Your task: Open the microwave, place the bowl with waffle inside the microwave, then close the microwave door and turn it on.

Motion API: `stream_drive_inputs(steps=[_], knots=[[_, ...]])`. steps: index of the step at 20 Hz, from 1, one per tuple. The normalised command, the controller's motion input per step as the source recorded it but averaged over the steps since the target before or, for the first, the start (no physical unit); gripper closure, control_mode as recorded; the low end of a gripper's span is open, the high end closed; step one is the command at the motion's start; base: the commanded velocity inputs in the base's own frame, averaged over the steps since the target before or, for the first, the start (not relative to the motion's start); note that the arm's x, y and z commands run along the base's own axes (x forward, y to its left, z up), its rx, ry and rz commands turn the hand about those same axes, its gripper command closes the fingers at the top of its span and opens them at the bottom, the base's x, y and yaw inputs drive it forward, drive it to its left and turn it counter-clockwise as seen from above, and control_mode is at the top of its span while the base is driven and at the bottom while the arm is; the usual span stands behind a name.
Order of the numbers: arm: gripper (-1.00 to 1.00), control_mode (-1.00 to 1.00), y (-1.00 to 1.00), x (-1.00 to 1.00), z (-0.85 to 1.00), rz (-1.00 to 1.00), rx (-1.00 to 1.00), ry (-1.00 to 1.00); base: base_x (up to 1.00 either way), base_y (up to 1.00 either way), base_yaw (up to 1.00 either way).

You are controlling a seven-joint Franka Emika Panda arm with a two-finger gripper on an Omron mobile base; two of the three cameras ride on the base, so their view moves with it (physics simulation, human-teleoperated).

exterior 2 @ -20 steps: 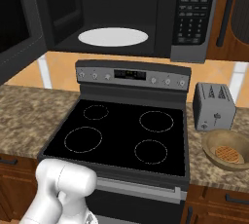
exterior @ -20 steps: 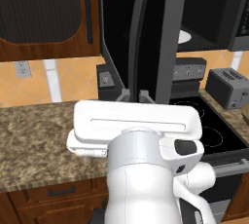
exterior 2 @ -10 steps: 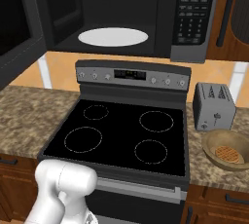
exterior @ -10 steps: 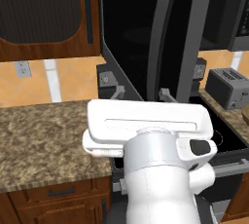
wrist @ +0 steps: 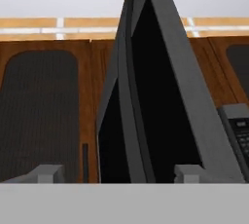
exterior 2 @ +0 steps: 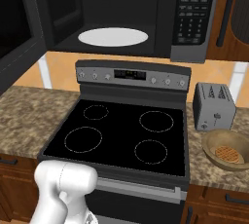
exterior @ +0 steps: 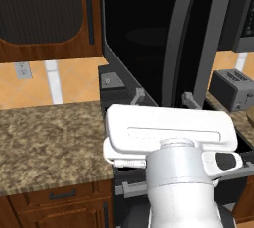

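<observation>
Microwave [exterior 2: 126, 18] hangs over the stove [exterior 2: 121, 138], its cavity exposed in the right base view, with the white turntable plate [exterior 2: 113, 37] lying flat on the cavity floor and the keypad panel [exterior 2: 190, 11] to the right of the opening. The microwave door [exterior: 149, 38] stands swung out toward the robot; the left base view shows its glossy black glass and grey frame edge-on, rising just behind the arm. In the right base view the same door enters only as a dark panel at the left edge.

The hand view looks up along the door's edge, a tall dark wedge [wrist: 146, 96] against ribbed wooden cabinets [wrist: 44, 116], with the keypad at its right margin. The gripper [wrist: 115, 173] shows two grey fingertips [wrist: 46, 173] spread well apart, one on either side of the door's handle and touching nothing. In the left base view the same tips peek above the white arm, just in front of the door.

The bowl [exterior 2: 226, 149] with the waffle [exterior 2: 229, 154] sits on the granite counter [exterior 2: 29, 116] right of the stove, just in front of the grey toaster [exterior 2: 213, 106].
</observation>
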Motion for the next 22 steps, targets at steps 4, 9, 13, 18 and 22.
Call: stream_drive_inputs(steps=[4, 9, 13, 18, 22], knots=[[-1.0, -1.0, 0.0, -1.0, 0.1, 0.0, 0.0, -0.2, 0.0, 0.0, 0.0], [-1.0, -1.0, -0.57, -0.55, 0.14, 0.0, 0.01, -0.05, 0.0, 0.0, 0.0], [-1.0, -1.0, -1.0, 0.04, -0.54, 0.04, 0.11, 0.05, 0.0, 0.0, 0.0], [-1.0, -1.0, -1.0, 0.16, -0.99, 0.13, 0.12, 0.0, 0.0, 0.0, 0.0], [-1.0, -1.0, -1.0, 0.68, -1.0, 0.19, 0.14, 0.0, 0.0, 0.0, 0.0]])
